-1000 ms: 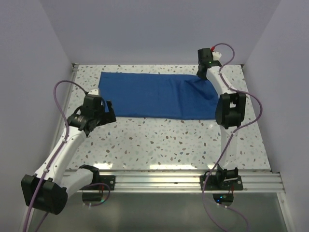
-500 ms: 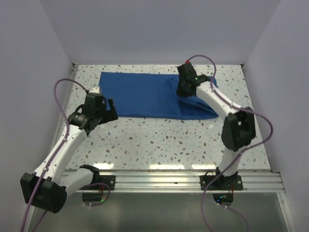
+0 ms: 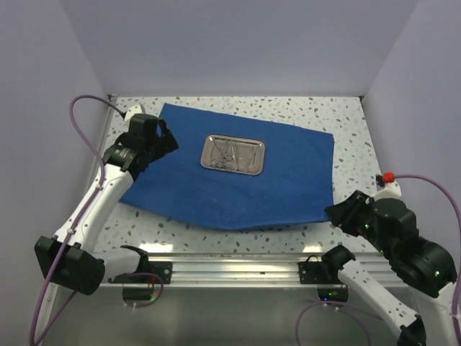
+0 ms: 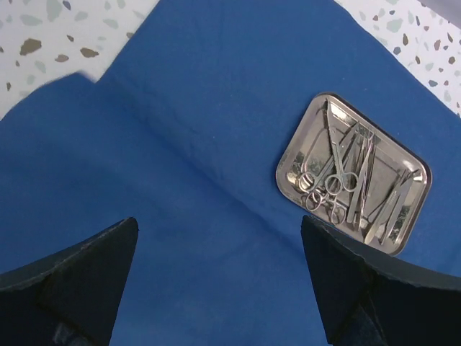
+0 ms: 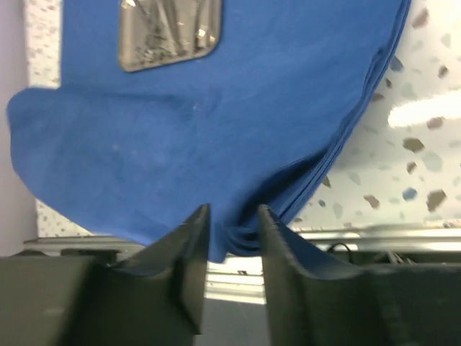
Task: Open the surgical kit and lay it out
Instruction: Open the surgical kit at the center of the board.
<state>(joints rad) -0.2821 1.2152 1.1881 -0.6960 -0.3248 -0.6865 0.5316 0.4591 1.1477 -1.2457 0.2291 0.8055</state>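
Note:
The royal-blue cloth wrap (image 3: 288,180) lies spread as a large sheet over the table. The steel tray (image 3: 233,154) sits on its middle, with scissors and forceps (image 4: 338,180) piled inside; single tools are hard to tell apart. My left gripper (image 3: 167,142) is open and empty, hovering above the sheet's far-left part (image 4: 220,231), left of the tray (image 4: 353,173). My right gripper (image 3: 335,214) is at the sheet's near-right corner. In the right wrist view it (image 5: 234,216) is opening at a bunched fold of the cloth (image 5: 216,108), with the tray (image 5: 169,32) far beyond.
An aluminium rail (image 3: 238,267) runs along the table's near edge, close to the sheet's front point. Lilac walls close in the left, back and right sides. Bare speckled tabletop (image 3: 360,122) shows at the back right.
The cloth was a folded strip at the back; it is now unfolded toward the front, showing the tray. My right gripper came from the back to the near-right corner. My left gripper moved farther back.

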